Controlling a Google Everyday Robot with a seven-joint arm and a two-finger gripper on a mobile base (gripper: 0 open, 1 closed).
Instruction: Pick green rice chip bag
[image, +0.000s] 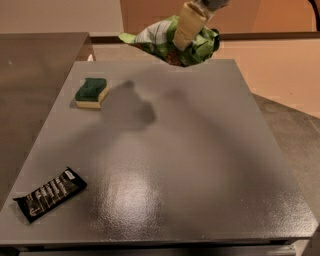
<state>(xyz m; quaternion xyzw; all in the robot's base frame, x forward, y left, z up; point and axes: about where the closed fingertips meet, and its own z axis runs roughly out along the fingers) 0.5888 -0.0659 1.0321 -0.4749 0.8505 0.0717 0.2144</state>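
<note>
Here, in the camera view, the gripper at the top edge pinches the crumpled green rice chip bag, holding it in the air above the far edge of the grey table, well apart from the green-and-yellow sponge and the black wrapper at the near-left corner.

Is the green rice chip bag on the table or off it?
Off: green rice chip bag hangs clamped in the pincer above the table's far edge.
</note>
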